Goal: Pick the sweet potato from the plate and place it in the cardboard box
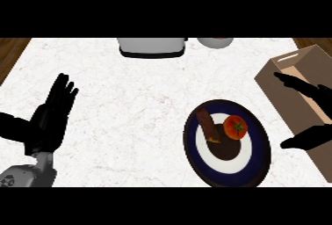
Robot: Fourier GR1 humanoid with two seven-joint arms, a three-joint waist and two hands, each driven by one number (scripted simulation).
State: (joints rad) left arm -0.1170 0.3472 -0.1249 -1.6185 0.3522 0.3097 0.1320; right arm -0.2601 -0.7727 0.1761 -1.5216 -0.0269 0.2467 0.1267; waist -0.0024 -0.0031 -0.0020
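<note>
A dark brown sweet potato [211,129] lies on a dark blue plate [256,151] with a white ring, at the lower right of the counter. A red tomato [235,127] sits beside it on the same plate. The cardboard box [285,88] stands open at the right edge, just right of the plate. My right hand [318,116] is open at the right edge, over the box and right of the plate, fingers and thumb spread apart, holding nothing. At the left my left hand [52,114] rests open, fingers up.
A white and grey appliance [152,47] stands at the back centre, with a pale bowl [216,42] to its right. The white marbled counter [130,110] has wooden strips showing at both far corners.
</note>
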